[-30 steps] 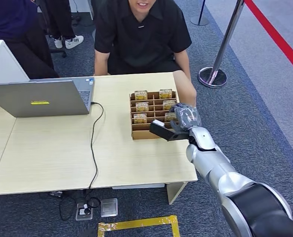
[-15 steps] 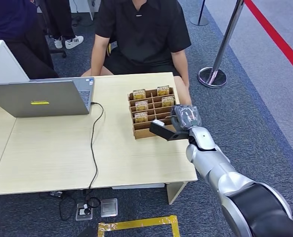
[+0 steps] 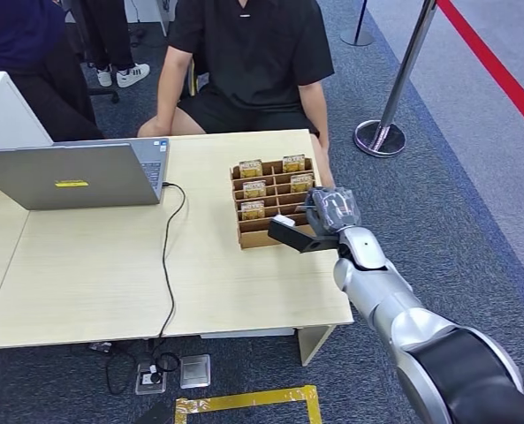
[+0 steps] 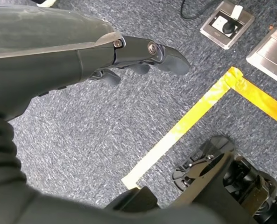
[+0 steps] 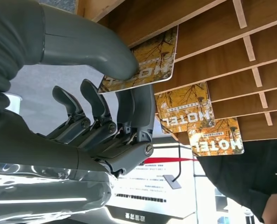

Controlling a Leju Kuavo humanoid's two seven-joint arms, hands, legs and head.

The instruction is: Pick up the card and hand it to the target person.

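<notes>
Card (image 5: 149, 63) is pinched by the right hand (image 3: 329, 212) at the wooden rack (image 3: 272, 201), centre frame, on a pale table (image 3: 99, 274); blue carpet (image 3: 445, 194) surrounds; left hand (image 4: 105, 60) apparently empty, fingers extended.

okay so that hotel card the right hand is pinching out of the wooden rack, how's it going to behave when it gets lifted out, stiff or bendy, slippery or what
The card looks thin and flat, so it is probably light and fairly stiff, flexing a little if squeezed. Its printed face looks glossy, so it may slip between the right hand's smooth thumb and fingers. Standing in a narrow slot of the rack, it could catch if pulled at an angle.
</notes>
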